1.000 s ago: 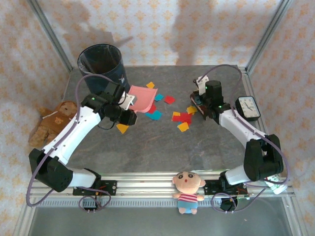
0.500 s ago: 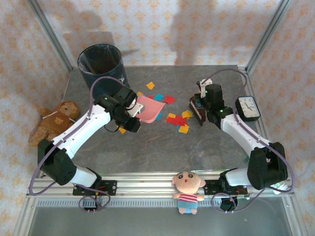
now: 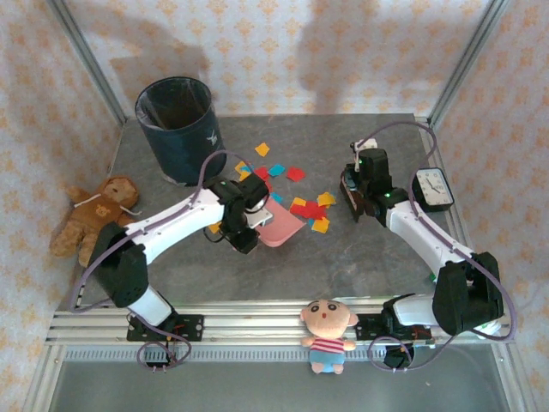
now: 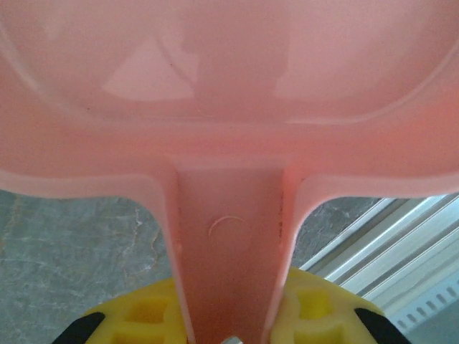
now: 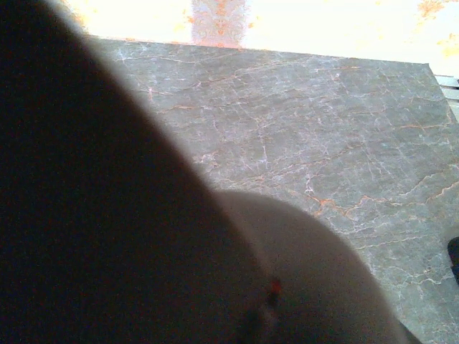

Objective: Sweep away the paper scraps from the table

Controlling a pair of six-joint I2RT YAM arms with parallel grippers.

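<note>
Left hand (image 3: 247, 225) is gripping the pink dustpan (image 3: 285, 230) by its handle; right hand (image 3: 354, 190) is clamping a dark brush (image 3: 347, 200).

Yellow fingers (image 4: 143, 319) are pressing both sides of the handle, jaws narrow. The paper scraps (image 3: 307, 209), red, orange, yellow and blue, are lying on the bench (image 3: 360, 257) just beyond the dustpan's far edge, the nearest ones just beside it. The brush is standing right of the dustpan, across the scraps. I cannot tell whether the dustpan is touching the bench.
</note>
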